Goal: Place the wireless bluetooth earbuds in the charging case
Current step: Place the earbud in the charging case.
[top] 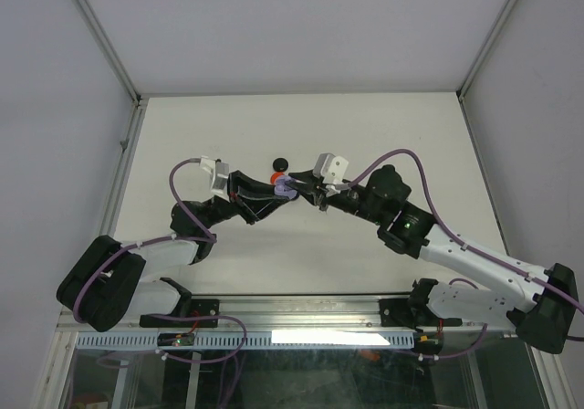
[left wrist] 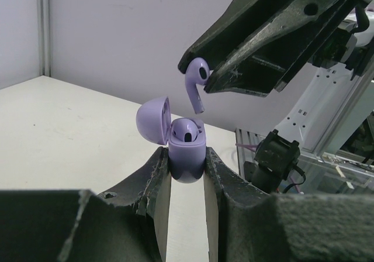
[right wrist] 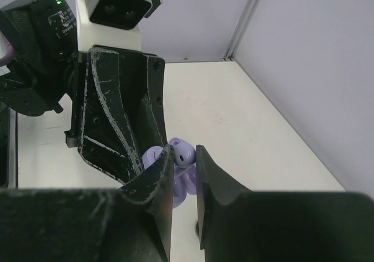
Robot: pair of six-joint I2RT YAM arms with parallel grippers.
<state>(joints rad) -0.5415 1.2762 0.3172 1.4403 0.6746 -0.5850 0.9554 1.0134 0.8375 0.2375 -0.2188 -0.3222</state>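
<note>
The left gripper (left wrist: 186, 157) squeezes the open lilac case (left wrist: 187, 167), with one bud (left wrist: 188, 132) sitting inside. The right gripper (right wrist: 183, 157) pinches a second lilac bud (left wrist: 197, 80) just above the case, stem pointing down, not touching it.

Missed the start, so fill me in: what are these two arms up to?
The left gripper holds the open lilac charging case upright between its fingers, with one earbud apparently already seated inside. The right gripper pinches a second lilac earbud by its head, stem down, just above the case and not yet inserted.
</note>
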